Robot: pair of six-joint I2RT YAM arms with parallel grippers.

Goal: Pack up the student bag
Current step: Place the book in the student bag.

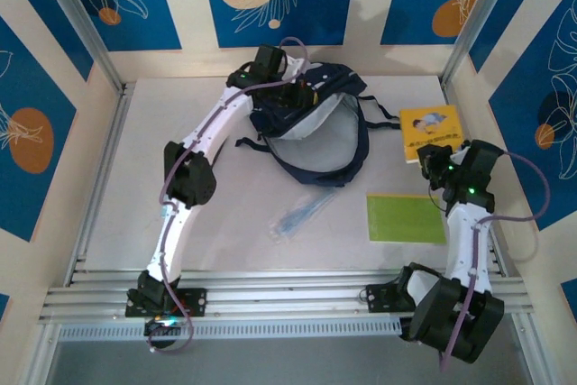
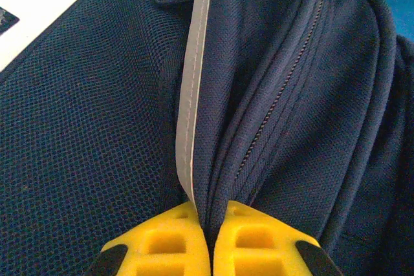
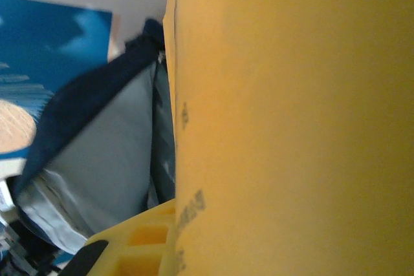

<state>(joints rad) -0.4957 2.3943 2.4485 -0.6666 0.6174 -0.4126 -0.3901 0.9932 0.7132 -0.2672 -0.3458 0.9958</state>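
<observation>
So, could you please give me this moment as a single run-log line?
left claw: shut on student bag by zipper | right claw: shut on yellow book | green sheet: flat on table

The blurred yellow book (image 3: 291, 121) hides much of the right hand (image 1: 435, 161).

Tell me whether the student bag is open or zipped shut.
Open. From above, the student bag gapes, pale grey lining showing; the left gripper pinches its fabric beside the zipper.
</observation>
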